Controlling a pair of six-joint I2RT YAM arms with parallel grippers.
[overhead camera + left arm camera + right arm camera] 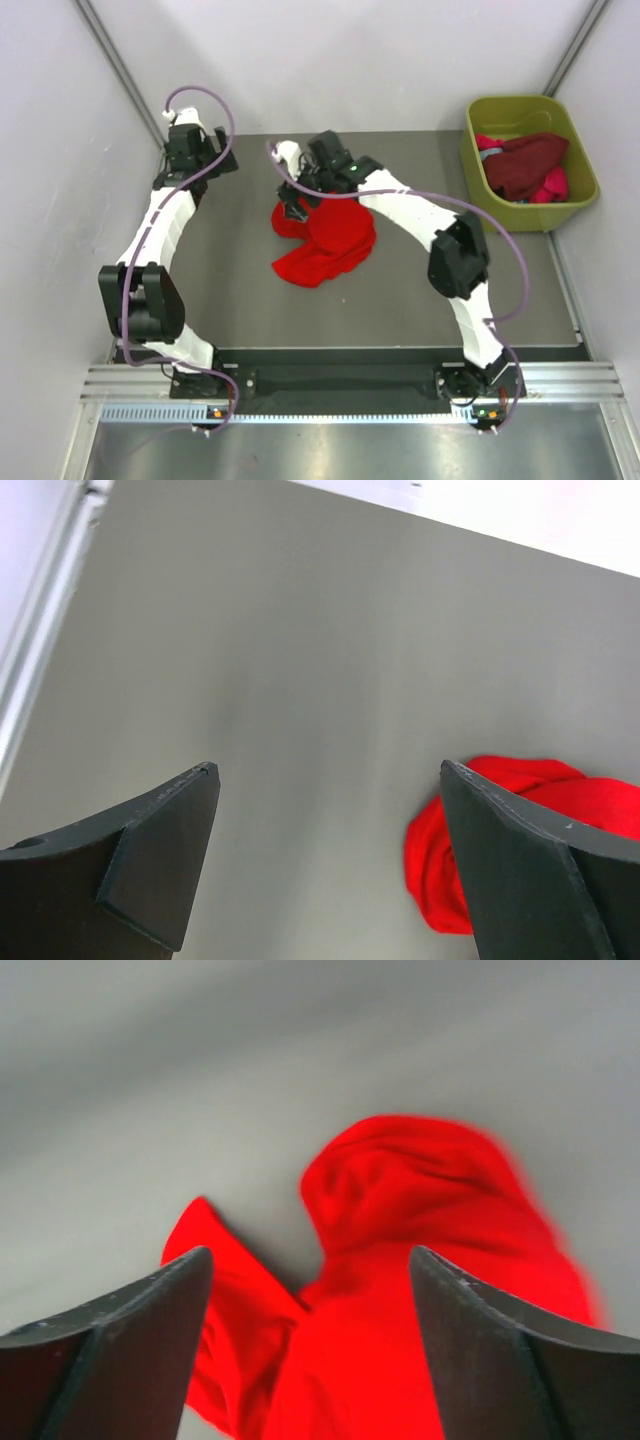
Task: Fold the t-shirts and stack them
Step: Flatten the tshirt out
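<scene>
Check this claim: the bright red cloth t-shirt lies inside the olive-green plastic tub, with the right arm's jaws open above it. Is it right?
No. The top view shows the bright red cloth t-shirt lying on the grey table, not inside the olive-green plastic tub; the right arm's jaws are open above it.

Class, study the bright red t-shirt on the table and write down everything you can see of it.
The bright red t-shirt is soft, plain cloth. It is unfolded and crumpled into a rumpled heap, with deep creases and a loose flap trailing at one side. It lies on the grey table, near the middle. The right gripper hangs open well above its far left part; it does not touch the cloth.
</scene>
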